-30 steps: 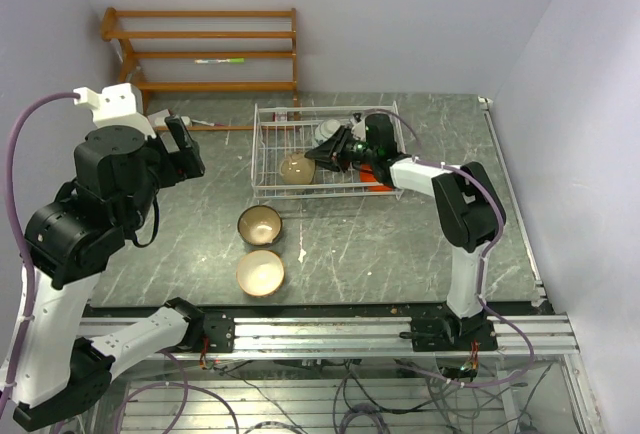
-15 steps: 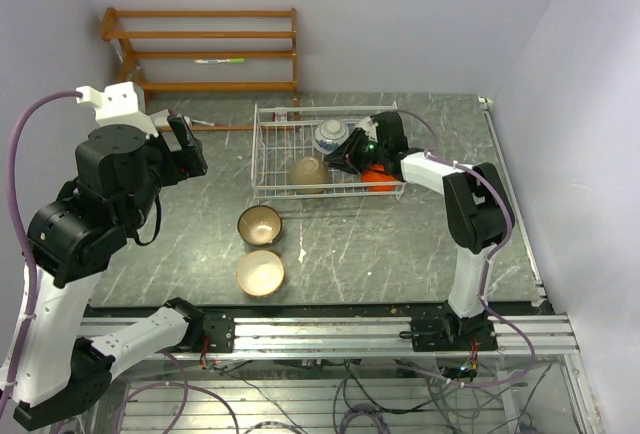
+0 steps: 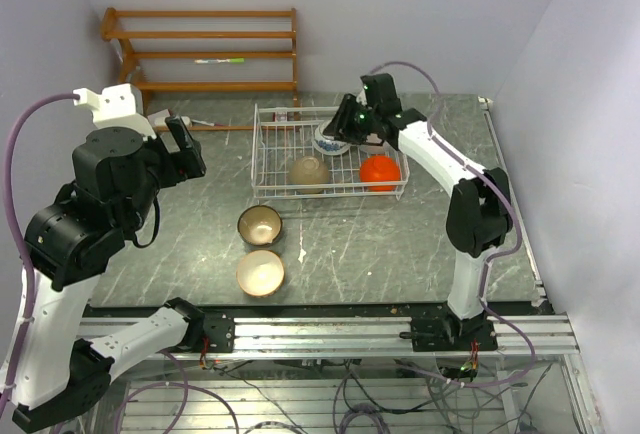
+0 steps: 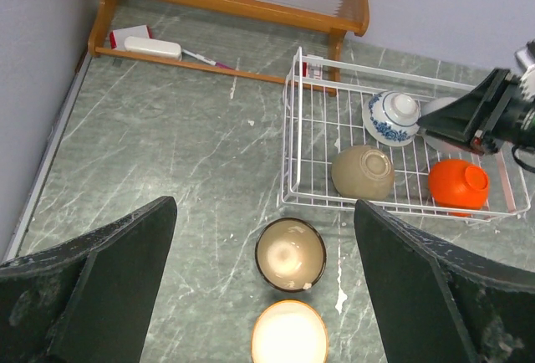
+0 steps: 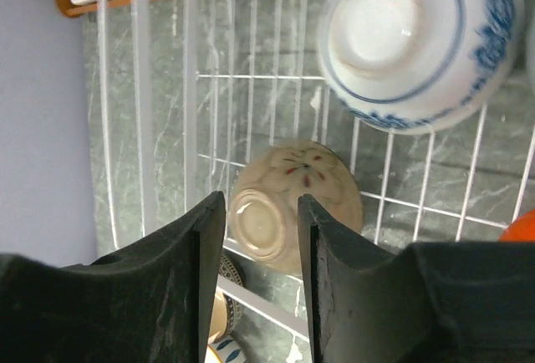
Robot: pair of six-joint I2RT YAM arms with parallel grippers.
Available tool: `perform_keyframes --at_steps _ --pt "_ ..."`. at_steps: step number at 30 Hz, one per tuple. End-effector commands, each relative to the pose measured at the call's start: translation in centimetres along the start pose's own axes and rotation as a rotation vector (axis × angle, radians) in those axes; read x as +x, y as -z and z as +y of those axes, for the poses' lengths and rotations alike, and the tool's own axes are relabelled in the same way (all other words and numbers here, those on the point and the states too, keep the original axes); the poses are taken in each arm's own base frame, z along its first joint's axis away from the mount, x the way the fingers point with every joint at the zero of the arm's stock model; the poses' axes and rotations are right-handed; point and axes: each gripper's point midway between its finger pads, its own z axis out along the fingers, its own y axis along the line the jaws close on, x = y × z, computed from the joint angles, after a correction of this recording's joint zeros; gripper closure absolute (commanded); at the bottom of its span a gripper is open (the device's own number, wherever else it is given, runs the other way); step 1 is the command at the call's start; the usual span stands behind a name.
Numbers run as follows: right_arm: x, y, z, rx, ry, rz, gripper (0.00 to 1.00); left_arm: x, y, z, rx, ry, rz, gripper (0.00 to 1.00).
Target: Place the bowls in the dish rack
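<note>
The white wire dish rack [image 3: 268,159] holds three bowls upside down: blue-and-white [image 3: 330,141], cream-beige [image 3: 310,171] and orange-red [image 3: 380,171], and a fourth, pale bowl. They also show in the left wrist view, blue-and-white [image 4: 393,118], beige [image 4: 364,172] and orange-red [image 4: 458,185]. The pale one [image 4: 435,105] shows partly behind the right gripper. The brown bowl with tan inside [image 3: 260,224] and a pale bowl with a tan rim [image 3: 260,272] stand upright on the table before the rack. My right gripper [image 3: 338,129] is open and empty above the rack, by the blue-and-white bowl. My left gripper [image 4: 266,212] is wide open, high above the table. No black bowl is in view.
An orange-brown wooden shelf [image 3: 205,49] stands against the back wall. A small white object [image 4: 152,47] and a thin stick lie at its foot. Walls close in on the left and right. The table's front rail runs along the near edge.
My right gripper has risen out of the rack and swung back toward its far side, uncovering the orange-red bowl. The left arm has not moved.
</note>
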Motion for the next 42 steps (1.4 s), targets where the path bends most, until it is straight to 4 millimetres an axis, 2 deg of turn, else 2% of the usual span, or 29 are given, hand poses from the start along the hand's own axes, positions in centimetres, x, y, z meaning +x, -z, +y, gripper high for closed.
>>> perform_keyframes --at_steps 1,3,8,14,20,26,33,40,42 --pt "1.4 1.9 1.5 0.166 0.269 0.048 0.56 -0.6 0.0 -0.3 0.012 0.004 -0.023 0.01" --pt "2.9 1.7 3.0 0.200 0.366 0.078 0.50 -0.7 0.0 -0.4 0.015 0.005 -0.024 0.01" --pt "6.5 0.2 3.5 0.308 0.549 0.145 0.37 -0.7 -0.1 -0.4 0.012 0.002 -0.023 0.01" --pt "8.1 -0.8 4.0 0.364 0.658 0.156 0.30 -0.7 0.0 -0.3 0.008 0.005 -0.019 0.01" --pt "7.4 -1.2 2.6 0.500 0.757 0.124 0.29 -0.6 -0.1 -0.3 0.003 0.007 -0.016 0.01" --pt "6.9 -1.5 1.0 0.571 0.779 0.095 0.28 -0.5 -0.2 -0.3 0.002 0.009 -0.014 0.01" --pt "6.8 -1.6 -0.7 0.592 0.749 0.102 0.27 -0.4 -0.5 -0.5 0.003 0.006 -0.009 0.01" --pt "5.6 -1.1 -2.0 0.586 0.689 0.090 0.27 -0.5 -0.7 -0.7 0.003 -0.002 -0.008 0.01" --pt "5.3 -0.9 -2.9 0.598 0.666 0.099 0.27 -0.5 -0.8 -0.8 0.005 -0.002 -0.009 0.01"
